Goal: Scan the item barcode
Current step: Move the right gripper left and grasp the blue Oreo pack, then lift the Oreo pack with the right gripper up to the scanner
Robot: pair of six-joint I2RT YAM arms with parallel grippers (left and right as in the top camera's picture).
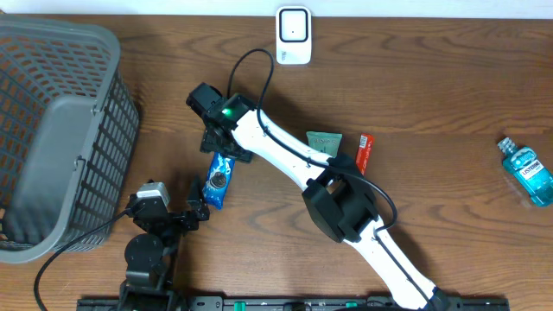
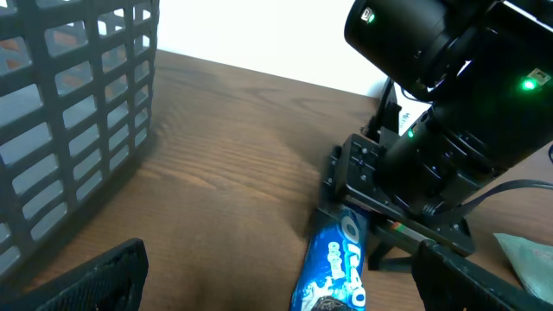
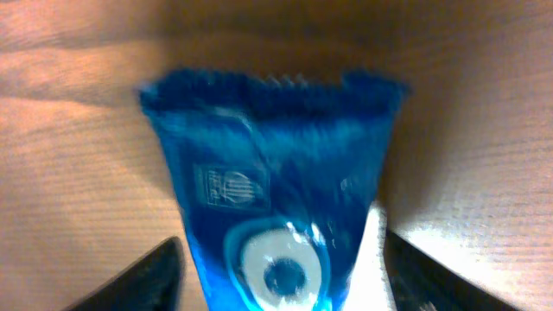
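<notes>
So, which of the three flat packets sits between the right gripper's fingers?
The blue plastic cookie packet; the green packet and red packet lie apart, untouched.

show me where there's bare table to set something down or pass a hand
Widest bare wood: between the red packet and the mouthwash bottle. Another patch between the basket and the white scanner. Crowded around the blue cookie pack, hemmed by the right claw and left claw.
</notes>
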